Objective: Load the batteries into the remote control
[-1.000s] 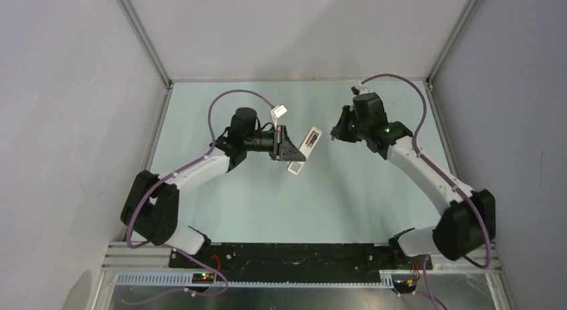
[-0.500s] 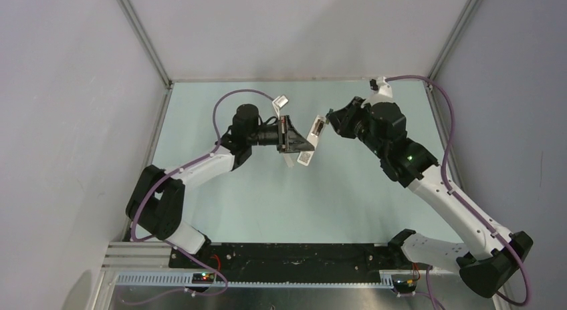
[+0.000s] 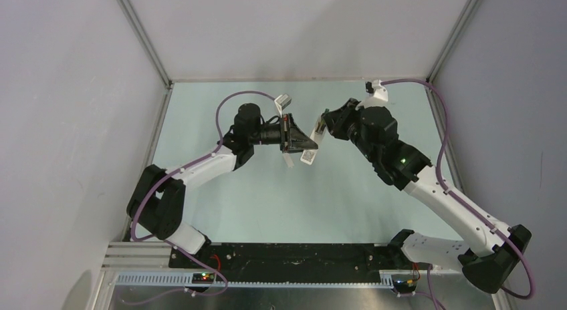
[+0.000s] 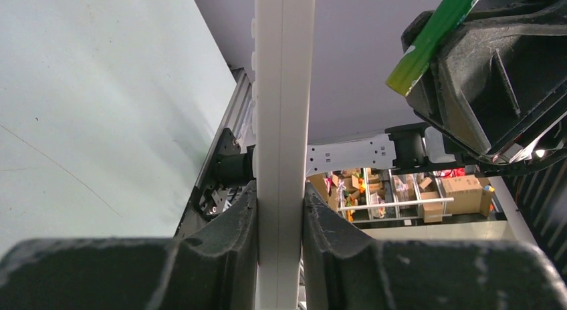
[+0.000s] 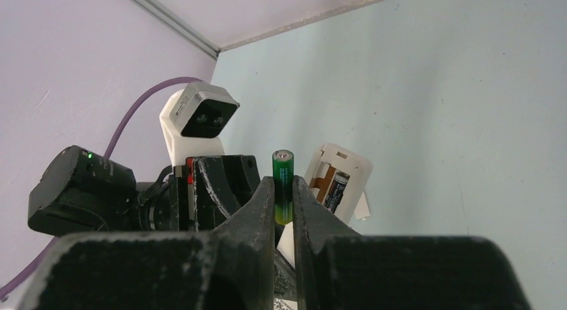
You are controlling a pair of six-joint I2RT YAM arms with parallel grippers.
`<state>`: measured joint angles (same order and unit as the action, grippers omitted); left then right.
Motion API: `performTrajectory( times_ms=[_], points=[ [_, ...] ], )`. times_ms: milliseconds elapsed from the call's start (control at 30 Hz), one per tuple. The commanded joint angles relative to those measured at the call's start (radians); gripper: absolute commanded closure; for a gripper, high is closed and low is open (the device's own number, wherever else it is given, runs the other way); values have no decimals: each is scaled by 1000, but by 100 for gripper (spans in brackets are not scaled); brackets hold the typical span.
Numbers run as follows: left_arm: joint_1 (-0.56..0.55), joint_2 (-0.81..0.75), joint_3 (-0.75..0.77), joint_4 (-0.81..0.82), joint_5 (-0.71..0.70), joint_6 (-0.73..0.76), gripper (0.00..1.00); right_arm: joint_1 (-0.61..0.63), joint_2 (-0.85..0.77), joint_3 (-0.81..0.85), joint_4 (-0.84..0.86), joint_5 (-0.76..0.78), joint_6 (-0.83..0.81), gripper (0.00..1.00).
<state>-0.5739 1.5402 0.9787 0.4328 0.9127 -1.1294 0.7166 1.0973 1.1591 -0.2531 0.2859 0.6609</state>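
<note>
- Top view: my left claw (image 3: 299,140) is clamped on the remote control (image 3: 309,154), which it holds in the air above the far middle of the tabletop (image 3: 254,196). A second ago my right claw (image 3: 323,123) hung a little to the right of the remote. It has since swung in and now sits just beside the remote's far end.
- Left wrist: my fingers (image 4: 231,233) pinch the remote's broad faces, and it stands straight up between them. The right claw looms at upper right with a green battery (image 4: 433,41) in its tips, near the remote but not touching it.
- Right wrist: my right claw is pinched on that battery, upright with its metal tip up. Beyond it the open battery recess (image 5: 332,176) faces me, and one cell (image 5: 338,188) seems already seated. I judge this to be the last battery, and the next step is lining it up with the free slot.
</note>
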Motion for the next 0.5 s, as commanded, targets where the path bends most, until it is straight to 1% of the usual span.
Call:
performTrajectory(
  times_ms=[0,467],
  points=[
    [-6,4,48,48,12,-25,100,15,4,10,32,99,5,94],
    [-6,10,55,81,19,-63,100,84,59,10,29,199,-6,94]
  ],
)
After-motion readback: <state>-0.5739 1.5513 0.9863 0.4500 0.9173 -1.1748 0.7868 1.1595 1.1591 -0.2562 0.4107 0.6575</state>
